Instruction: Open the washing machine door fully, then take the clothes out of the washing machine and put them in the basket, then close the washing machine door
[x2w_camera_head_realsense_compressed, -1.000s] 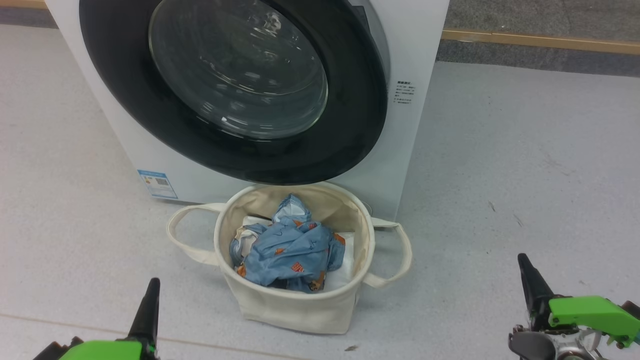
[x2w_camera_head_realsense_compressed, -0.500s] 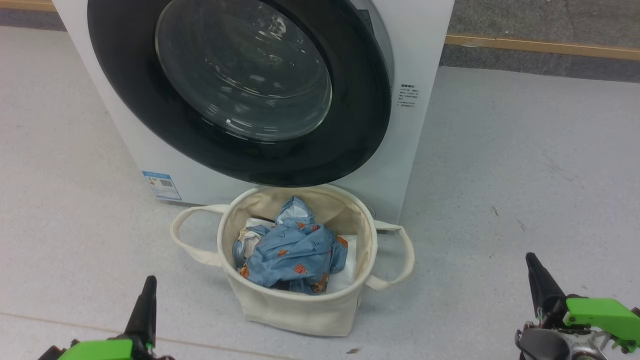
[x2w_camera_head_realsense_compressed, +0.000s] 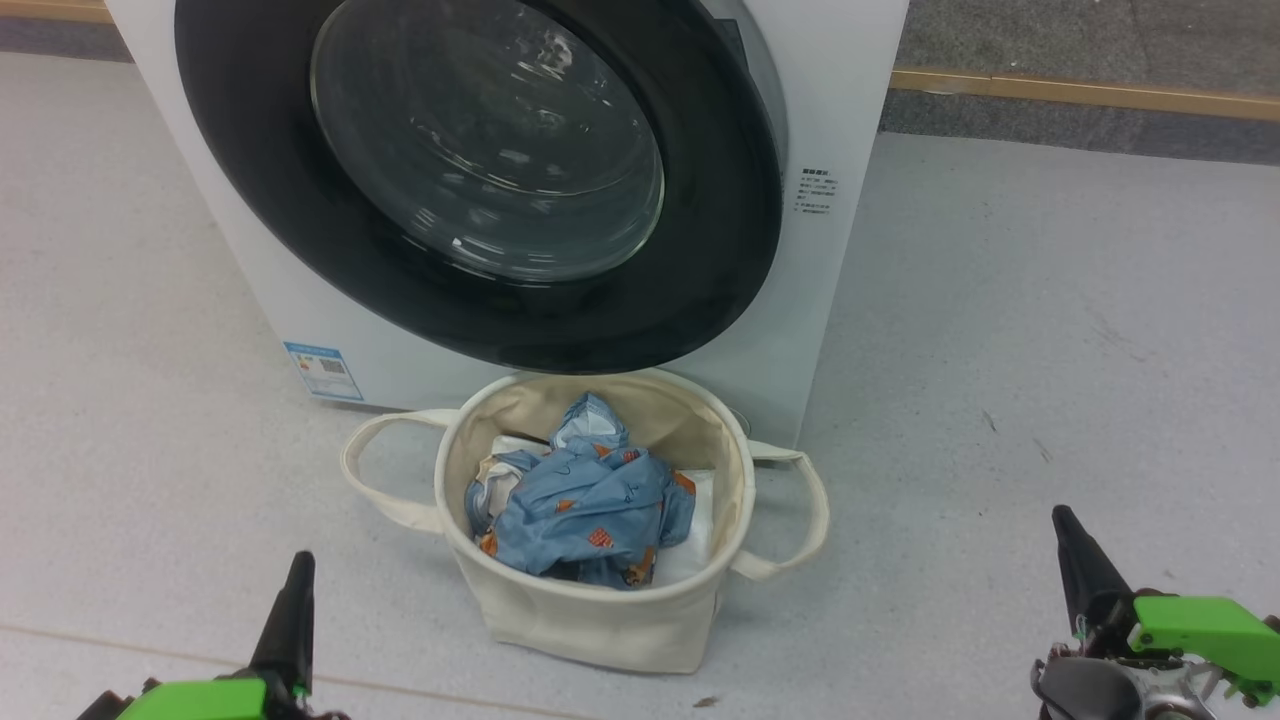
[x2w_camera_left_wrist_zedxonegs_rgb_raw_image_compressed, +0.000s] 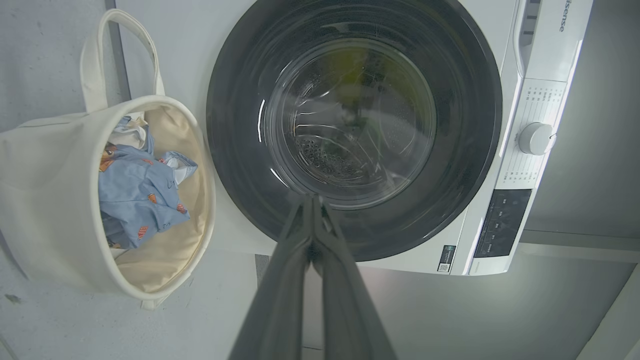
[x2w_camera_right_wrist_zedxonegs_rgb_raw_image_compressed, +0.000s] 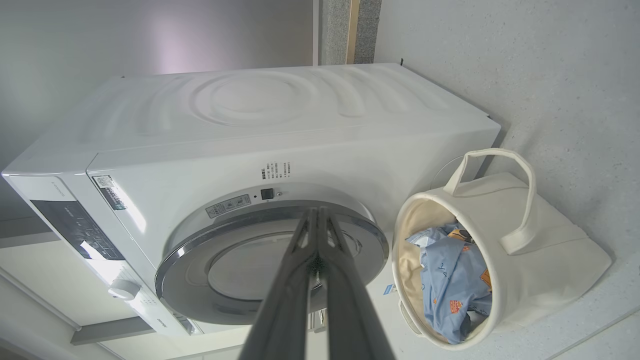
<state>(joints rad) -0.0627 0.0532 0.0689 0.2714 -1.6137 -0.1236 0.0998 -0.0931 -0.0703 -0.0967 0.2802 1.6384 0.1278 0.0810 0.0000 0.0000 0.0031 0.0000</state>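
Clothes (x2w_camera_head_realsense_compressed: 585, 505) lie bunched in the basket (x2w_camera_head_realsense_compressed: 600, 620), on the floor (x2w_camera_head_realsense_compressed: 1000, 300) just before the washing machine (x2w_camera_head_realsense_compressed: 830, 120), below the washing machine door (x2w_camera_head_realsense_compressed: 700, 290). Left wrist view: left gripper (x2w_camera_left_wrist_zedxonegs_rgb_raw_image_compressed: 312, 200) pressed together, empty. Right wrist view: right gripper (x2w_camera_right_wrist_zedxonegs_rgb_raw_image_compressed: 316, 212) pressed together, empty.

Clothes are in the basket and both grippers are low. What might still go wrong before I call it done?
1. The door looks closed on the washer, but a grey strip shows at its right edge. I cannot tell whether it is latched, so it may swing out.
2. The basket stands right under the door's rim. A push from the shut left gripper or right gripper might tip out the clothes.
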